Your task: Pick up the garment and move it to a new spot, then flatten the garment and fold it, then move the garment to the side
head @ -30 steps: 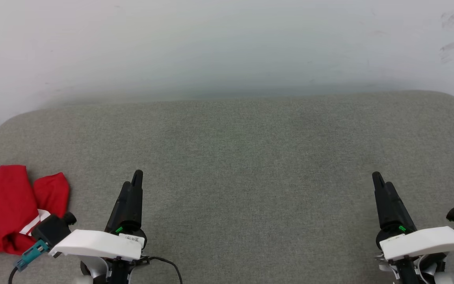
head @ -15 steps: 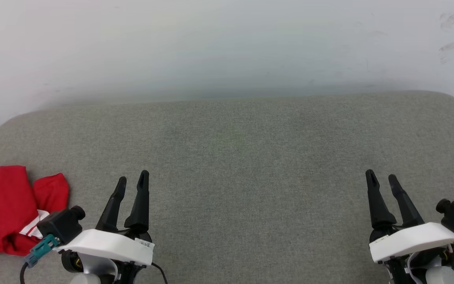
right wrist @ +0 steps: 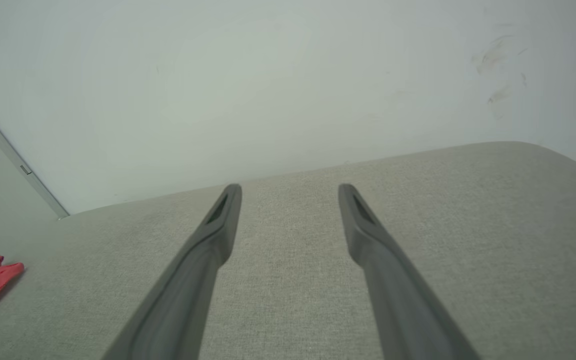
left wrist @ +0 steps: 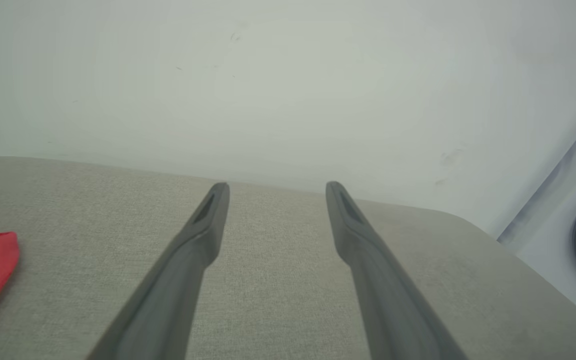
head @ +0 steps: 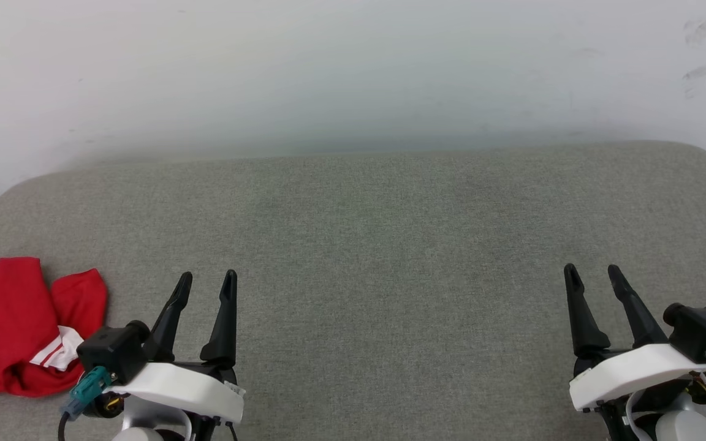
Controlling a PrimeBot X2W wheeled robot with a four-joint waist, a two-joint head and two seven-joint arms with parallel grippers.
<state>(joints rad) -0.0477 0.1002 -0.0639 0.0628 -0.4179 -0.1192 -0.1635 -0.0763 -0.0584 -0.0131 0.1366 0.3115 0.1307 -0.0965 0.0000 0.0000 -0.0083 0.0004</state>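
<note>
Grey woven cushion (head: 390, 275), crumpled red garment (head: 3, 324)

A crumpled bright red jersey (head: 7, 324) with white, red-striped trim lay bunched at the grey cushion's (head: 390, 245) left edge.

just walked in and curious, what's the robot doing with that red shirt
Nothing is being handled right now. The left tool and the right tool are both open and empty, poised over the grey cushion with their fingers pointing toward the wall. The garment lies crumpled at the cushion's left edge, to the left of the left tool and clear of its fingers. It is not yet flattened or folded.
</note>
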